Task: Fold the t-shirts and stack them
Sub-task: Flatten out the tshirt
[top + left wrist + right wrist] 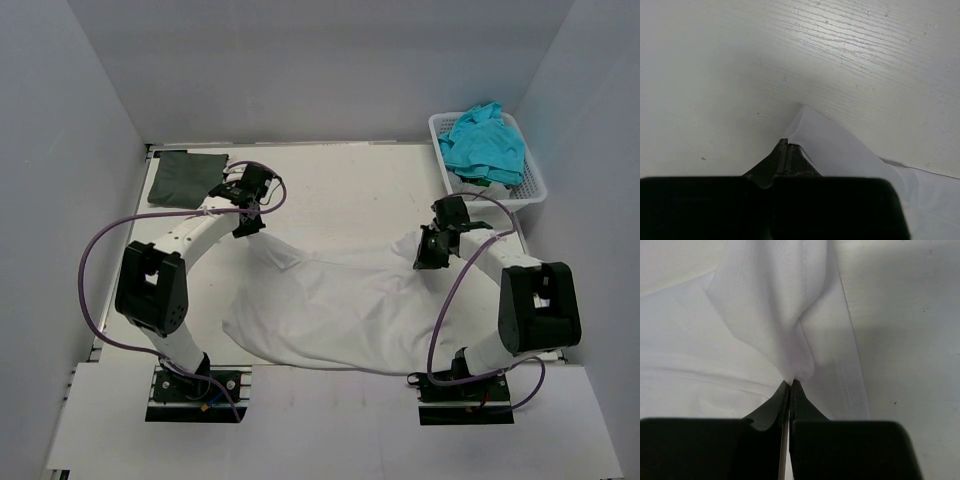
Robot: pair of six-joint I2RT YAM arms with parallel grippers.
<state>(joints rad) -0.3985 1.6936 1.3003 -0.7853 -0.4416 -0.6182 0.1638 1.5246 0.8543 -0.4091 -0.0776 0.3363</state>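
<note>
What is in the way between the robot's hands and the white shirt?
Nothing visible. The left gripper and right gripper are each shut on a bit of the white t-shirt, which lies spread between them on the table.

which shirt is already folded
The dark grey-green t-shirt at the far left, a flat neat rectangle. The white t-shirt lies spread out, and the teal t-shirts are heaped in the basket.
</note>
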